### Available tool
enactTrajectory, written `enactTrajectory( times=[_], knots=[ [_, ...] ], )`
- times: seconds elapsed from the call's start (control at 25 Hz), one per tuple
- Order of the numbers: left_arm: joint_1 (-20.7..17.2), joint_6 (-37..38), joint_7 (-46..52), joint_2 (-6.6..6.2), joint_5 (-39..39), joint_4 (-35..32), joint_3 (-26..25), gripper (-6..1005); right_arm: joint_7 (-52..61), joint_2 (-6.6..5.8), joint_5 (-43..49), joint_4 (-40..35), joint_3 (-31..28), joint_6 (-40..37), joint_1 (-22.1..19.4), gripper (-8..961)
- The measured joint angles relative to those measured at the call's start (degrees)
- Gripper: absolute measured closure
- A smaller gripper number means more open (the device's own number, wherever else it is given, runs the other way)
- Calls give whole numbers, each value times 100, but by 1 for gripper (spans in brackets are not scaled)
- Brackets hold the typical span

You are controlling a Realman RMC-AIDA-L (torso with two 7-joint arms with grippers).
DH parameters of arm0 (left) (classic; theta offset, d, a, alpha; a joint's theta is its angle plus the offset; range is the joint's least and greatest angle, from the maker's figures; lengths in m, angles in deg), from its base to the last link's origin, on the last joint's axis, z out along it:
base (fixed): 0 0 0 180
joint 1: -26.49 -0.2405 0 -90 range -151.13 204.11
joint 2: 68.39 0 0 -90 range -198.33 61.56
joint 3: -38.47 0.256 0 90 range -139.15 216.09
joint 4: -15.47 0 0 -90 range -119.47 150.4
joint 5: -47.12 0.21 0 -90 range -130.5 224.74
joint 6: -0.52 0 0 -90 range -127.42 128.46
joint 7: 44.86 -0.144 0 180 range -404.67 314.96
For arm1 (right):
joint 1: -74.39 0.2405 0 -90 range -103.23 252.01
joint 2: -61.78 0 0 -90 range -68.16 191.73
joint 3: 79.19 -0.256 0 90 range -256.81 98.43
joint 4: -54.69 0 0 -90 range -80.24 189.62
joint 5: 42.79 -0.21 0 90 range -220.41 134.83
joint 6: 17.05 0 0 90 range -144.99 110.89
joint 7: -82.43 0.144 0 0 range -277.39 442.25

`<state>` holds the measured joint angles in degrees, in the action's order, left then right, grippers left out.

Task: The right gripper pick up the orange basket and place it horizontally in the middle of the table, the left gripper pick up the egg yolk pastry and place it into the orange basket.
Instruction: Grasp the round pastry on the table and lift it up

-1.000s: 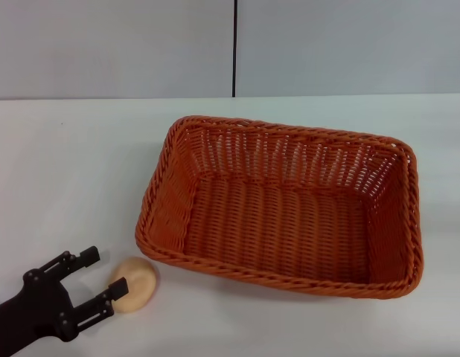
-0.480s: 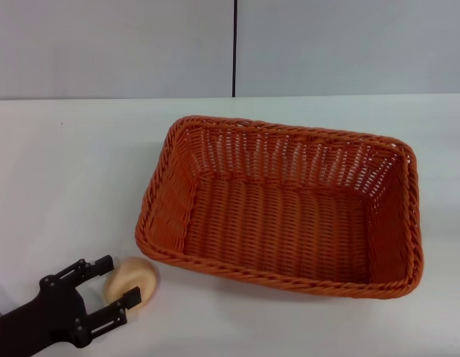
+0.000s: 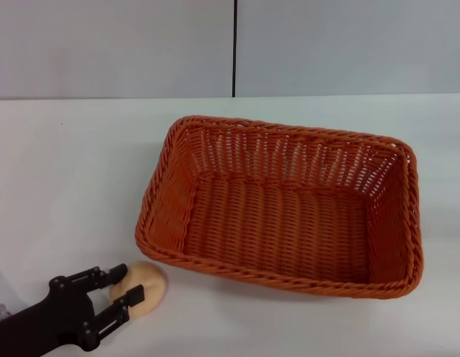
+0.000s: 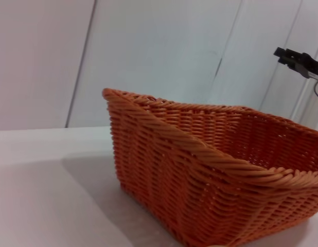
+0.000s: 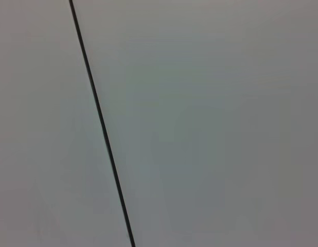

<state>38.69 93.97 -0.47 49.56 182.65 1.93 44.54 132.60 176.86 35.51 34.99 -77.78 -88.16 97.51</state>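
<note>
The orange basket (image 3: 282, 204) lies lengthwise across the middle of the white table (image 3: 66, 163), empty, and it fills the lower right of the left wrist view (image 4: 210, 170). The egg yolk pastry (image 3: 149, 284) rests on the table just off the basket's near left corner. My left gripper (image 3: 129, 282) reaches in from the lower left. Its two black fingers are pressed against the pastry's left side, closing on it. The right gripper is out of view; its wrist camera shows only a grey wall.
The grey back wall carries a dark vertical seam (image 3: 234, 48) behind the table. A black fixture with a cable (image 4: 299, 60) shows far off in the left wrist view. Bare tabletop lies left of the basket and along the front edge.
My left gripper has moved forward and down onto the pastry, and its fingers are drawing together on it. The pastry has shifted slightly right. The basket has stayed put.
</note>
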Motion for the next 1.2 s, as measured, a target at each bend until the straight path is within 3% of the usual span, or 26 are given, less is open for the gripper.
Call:
enactTrajectory(
  times=[0.6,0.84,0.96,1.2],
  knots=[
    [112,-34,36,-25,-26,-72,18,804,-8,6,0,25,0,35,-1,445],
    [94,-59,70,-79,-54,-381,-879,852,-8,13,0,34,0,37,-1,445],
    [154,-56,26,-103,-69,-405,-1716,876,-8,15,0,42,0,36,-7,445],
    [477,32,-3,-20,-248,-313,-2197,896,-8,15,0,95,0,37,-24,445]
  ],
)
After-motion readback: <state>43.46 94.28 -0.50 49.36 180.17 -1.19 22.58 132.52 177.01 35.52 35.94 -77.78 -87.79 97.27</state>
